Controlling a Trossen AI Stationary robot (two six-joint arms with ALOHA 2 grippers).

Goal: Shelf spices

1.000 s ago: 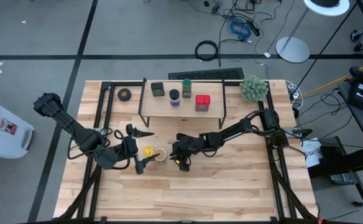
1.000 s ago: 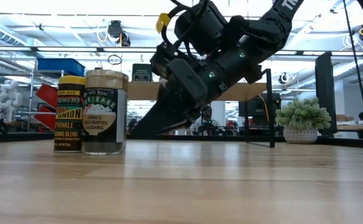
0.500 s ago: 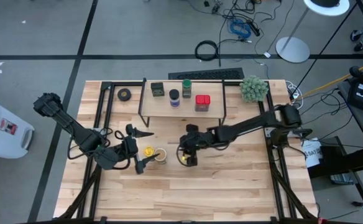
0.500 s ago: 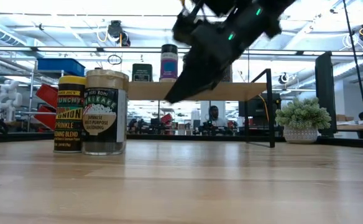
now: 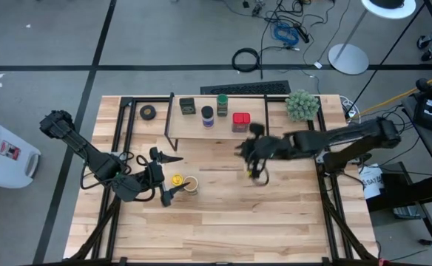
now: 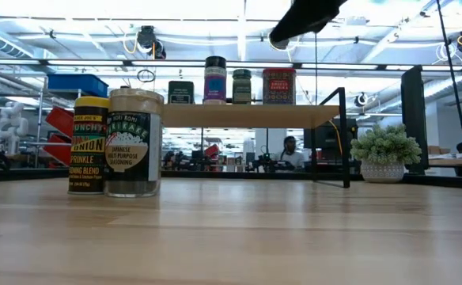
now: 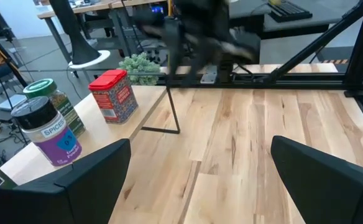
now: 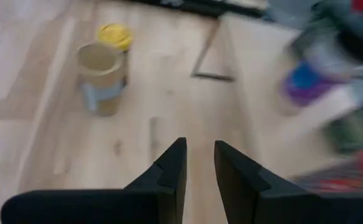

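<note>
1. The tabletop point(image 5: 223, 222) of pale wood planks carries everything, with black frame rails along its edges.
2. The shelf point(image 5: 216, 127) stands near the tabletop's far edge, its light board on thin black legs.
3. The left arm is held high over the near-left part of the tabletop; the left gripper point(image 5: 164, 193) has its jaws spread wide and empty, higher than the two jars on the tabletop.
4. The right arm reaches in from the right; the right gripper point(image 5: 253, 166) hangs in front of the shelf's right end with its jaws narrow, a small gap between them, holding nothing.
5. A fuzzy green plant ball point(image 5: 302, 105) sits beside the shelf's right end.
6. On the shelf stand the dark boxy tin point(image 5: 187, 106), black-lidded jar point(image 5: 208, 114), green-lidded jar point(image 5: 222, 103) and red square tin point(image 5: 240, 121).
7. The tan-lidded jar point(image 5: 190, 184) and yellow-lidded jar point(image 5: 177, 179) stand side by side on the tabletop, nearly touching.
8. A black tape roll point(image 5: 149, 112) lies left of the shelf.
</note>
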